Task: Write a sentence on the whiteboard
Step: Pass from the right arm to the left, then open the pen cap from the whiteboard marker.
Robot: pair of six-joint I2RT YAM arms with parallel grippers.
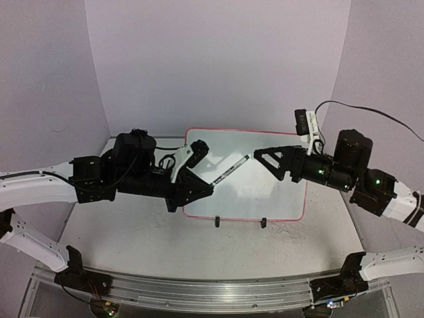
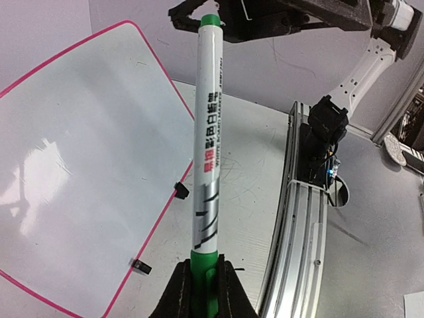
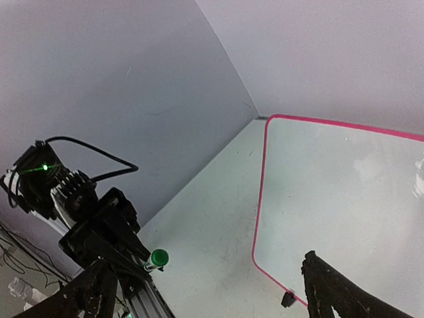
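Beyond the grooved aluminium rail (image 1: 199, 291) at the near edge, a stretch of scuffed grey table (image 1: 132, 232) is lying bare, giving both arms free sweep in front of the board. The large glossy white whiteboard with its thin pink-red frame (image 1: 265, 192) is sitting mid-table, leaning back, its two small black clip feet (image 1: 217, 222) marking the near edge. No writing is showing on it.

Above the board's left half, the left gripper (image 2: 202, 288) is clamping the green end of a white-barrelled whiteboard marker (image 2: 207, 132), presenting it lengthwise toward the other arm, likely so that arm can work on the free end. Which end carries the cap cannot be told.

The right gripper (image 3: 209, 281) is hovering just past that green far end with its jaws spread wide and gripping nothing, the marker's tip sitting apart from its fingers. The gap between the two grippers is narrow, so any approach is calling for a straight line along the barrel.

Behind, pale lilac walls (image 1: 218, 66) are closing in just beyond the board's far edge, leaving little room there.
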